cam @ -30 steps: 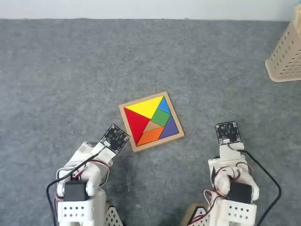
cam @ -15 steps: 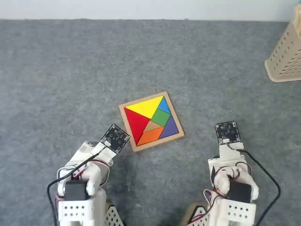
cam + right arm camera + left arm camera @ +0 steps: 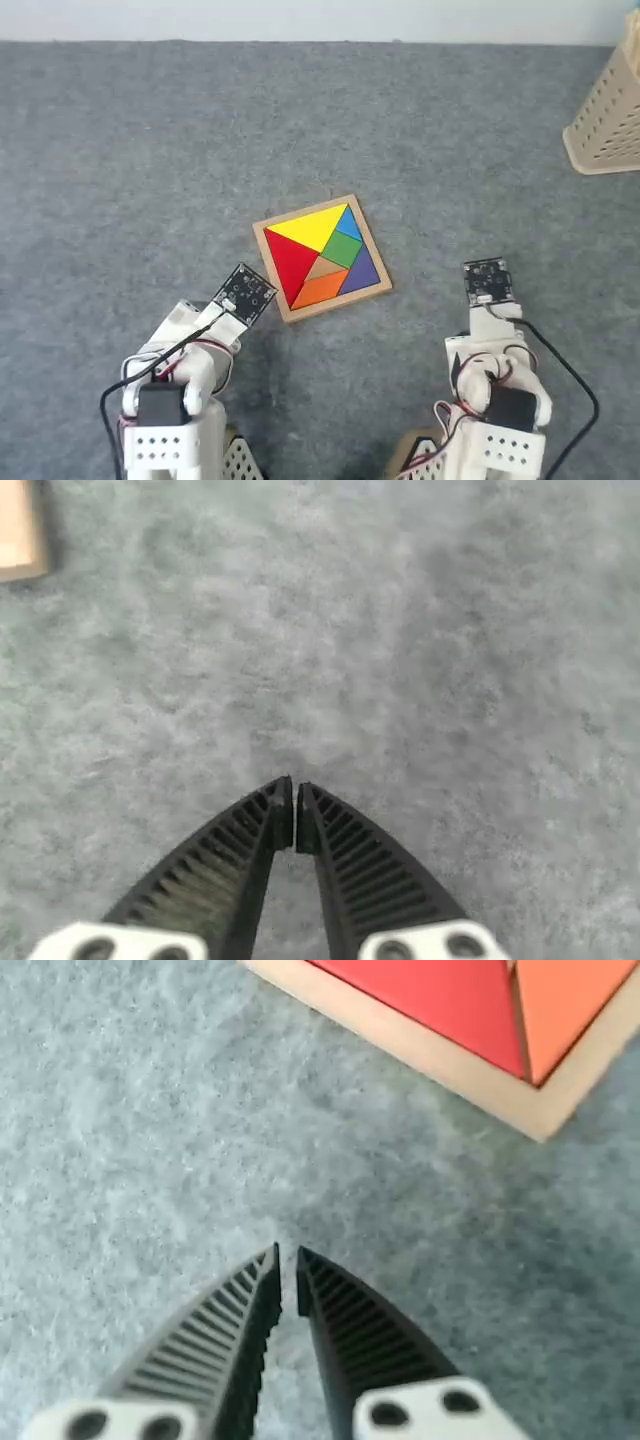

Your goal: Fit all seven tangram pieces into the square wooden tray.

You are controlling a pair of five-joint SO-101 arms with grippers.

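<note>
The square wooden tray (image 3: pixel 269 227) lies turned like a diamond in the middle of the grey carpet. Inside it sit the tangram pieces: yellow (image 3: pixel 308 229), red (image 3: pixel 288 261), blue (image 3: pixel 349 224), green (image 3: pixel 341 248), tan (image 3: pixel 322 268), orange (image 3: pixel 320 288) and purple (image 3: pixel 362 270). My left gripper (image 3: pixel 287 1256) is slightly open over bare carpet, just off the tray's near corner (image 3: pixel 530 1110), where the red piece (image 3: pixel 440 1000) and orange piece (image 3: pixel 570 1010) show. My right gripper (image 3: pixel 294 785) is shut with nothing in it, over carpet to the right of the tray (image 3: pixel 20 530).
A cream perforated basket (image 3: pixel 607 105) stands at the far right edge. Both arm bases sit at the near edge, the left arm (image 3: pixel 175 385) and the right arm (image 3: pixel 495 385). Grey carpet (image 3: pixel 150 150) spreads all around the tray.
The right arm has swung slightly to the right. The left arm and the tray have not moved.
</note>
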